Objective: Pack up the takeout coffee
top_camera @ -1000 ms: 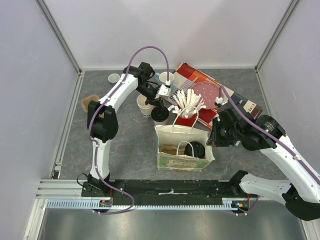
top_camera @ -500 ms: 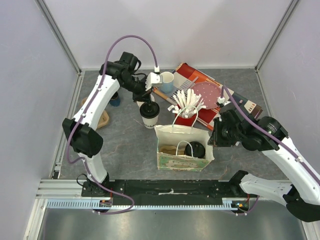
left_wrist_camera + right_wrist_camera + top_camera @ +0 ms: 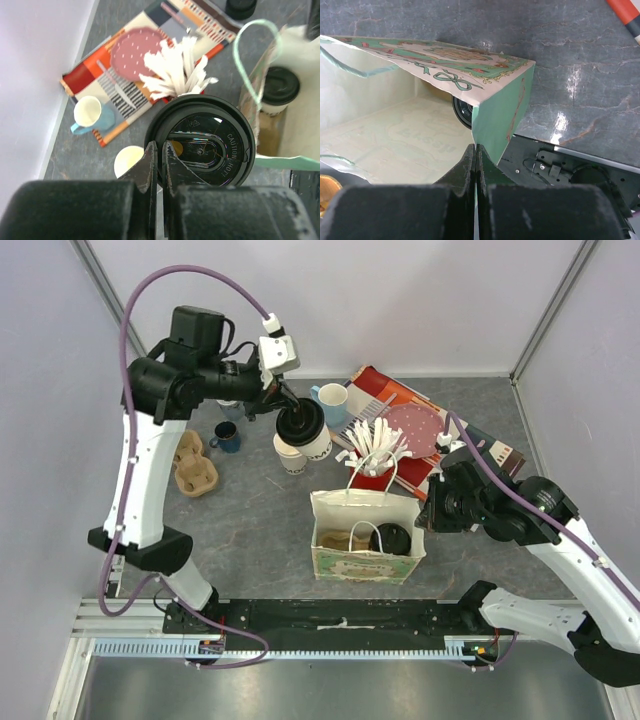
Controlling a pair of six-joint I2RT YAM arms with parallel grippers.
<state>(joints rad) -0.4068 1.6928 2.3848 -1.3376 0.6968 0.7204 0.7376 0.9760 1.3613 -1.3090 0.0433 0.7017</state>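
One takeout coffee (image 3: 305,432), a cream cup with a black lid (image 3: 210,142), hangs tilted in the air behind the paper bag. My left gripper (image 3: 283,412) (image 3: 160,150) is shut on the lid's rim. A second takeout coffee (image 3: 392,538) (image 3: 281,86) (image 3: 462,111) stands inside the green-and-cream paper bag (image 3: 365,562) (image 3: 305,135) (image 3: 505,115). My right gripper (image 3: 430,517) (image 3: 476,147) is shut on the bag's right top edge.
A white paper cup (image 3: 287,456) (image 3: 129,159) sits below the lifted cup. A light blue mug (image 3: 332,403) (image 3: 90,112), a bundle of white sticks (image 3: 375,445) (image 3: 175,70) and a patterned placemat lie behind the bag. A dark blue mug (image 3: 226,436) and a cardboard carrier (image 3: 193,465) sit left.
My left arm has lifted the takeout coffee off the table, raising it up and back while the cup tilts. The right gripper stays pinched on the bag.
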